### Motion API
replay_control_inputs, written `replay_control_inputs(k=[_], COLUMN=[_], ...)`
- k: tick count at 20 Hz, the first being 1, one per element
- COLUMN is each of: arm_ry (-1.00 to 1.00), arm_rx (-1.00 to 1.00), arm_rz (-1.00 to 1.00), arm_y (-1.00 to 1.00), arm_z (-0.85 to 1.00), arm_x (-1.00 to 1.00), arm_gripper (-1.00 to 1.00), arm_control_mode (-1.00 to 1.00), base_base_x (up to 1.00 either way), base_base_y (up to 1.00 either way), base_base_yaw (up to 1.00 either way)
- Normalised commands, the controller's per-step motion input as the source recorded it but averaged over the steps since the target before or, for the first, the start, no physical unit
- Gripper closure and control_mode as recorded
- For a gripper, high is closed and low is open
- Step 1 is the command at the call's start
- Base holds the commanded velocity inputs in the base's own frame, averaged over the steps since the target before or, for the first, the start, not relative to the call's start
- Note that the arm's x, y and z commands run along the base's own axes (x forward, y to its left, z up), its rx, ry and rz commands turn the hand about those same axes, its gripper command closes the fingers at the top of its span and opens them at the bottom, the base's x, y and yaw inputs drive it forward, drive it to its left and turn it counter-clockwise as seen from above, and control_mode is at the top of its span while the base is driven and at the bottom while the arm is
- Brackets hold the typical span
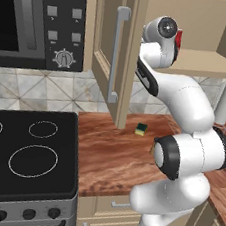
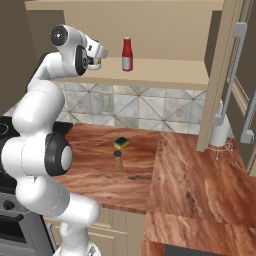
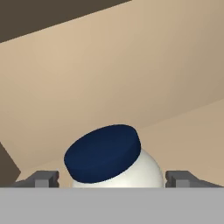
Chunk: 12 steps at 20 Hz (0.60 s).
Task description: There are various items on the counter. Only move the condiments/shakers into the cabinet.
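Observation:
Inside the open cabinet (image 2: 165, 75), the white jar with a dark blue lid (image 3: 111, 164) sits on the tan shelf between my fingertips. My gripper (image 3: 111, 178) is open, with a small gap on each side of the jar. From the right base view my gripper (image 2: 96, 59) reaches onto the shelf's left end around the jar (image 2: 94, 64). The red squeeze bottle (image 2: 127, 54) stands upright on the shelf to its right, and peeks out behind my hand (image 1: 178, 39). The tan-brown shaker (image 2: 118, 160) stands on the counter (image 2: 190, 180).
A green-and-yellow sponge (image 2: 120, 143) lies on the counter just behind the shaker, also seen from the left (image 1: 141, 129). The cabinet door (image 1: 110, 54) hangs open left of my arm. A paper towel roll (image 2: 218, 131) stands at the back right. A black stovetop (image 1: 26, 154) lies to the left.

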Motion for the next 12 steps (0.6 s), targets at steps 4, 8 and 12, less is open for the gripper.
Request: replay_control_inputs(k=[4,8,12], arm_ry=[0.00,-0.09,-0.14], arm_rx=[0.00,0.00,0.00], arm_rz=[0.00,0.00,0.00], arm_y=[0.00,0.00,0.00], arm_z=[0.00,0.00,0.00], arm_x=[-0.02,-0.31,-0.63], arm_gripper=[-1.00,-1.00,-1.00], arm_control_mode=[-1.00,-1.00,-1.00], base_base_x=[0.00,0.00,0.00], base_base_y=[0.00,0.00,0.00], base_base_yaw=[0.00,0.00,0.00])
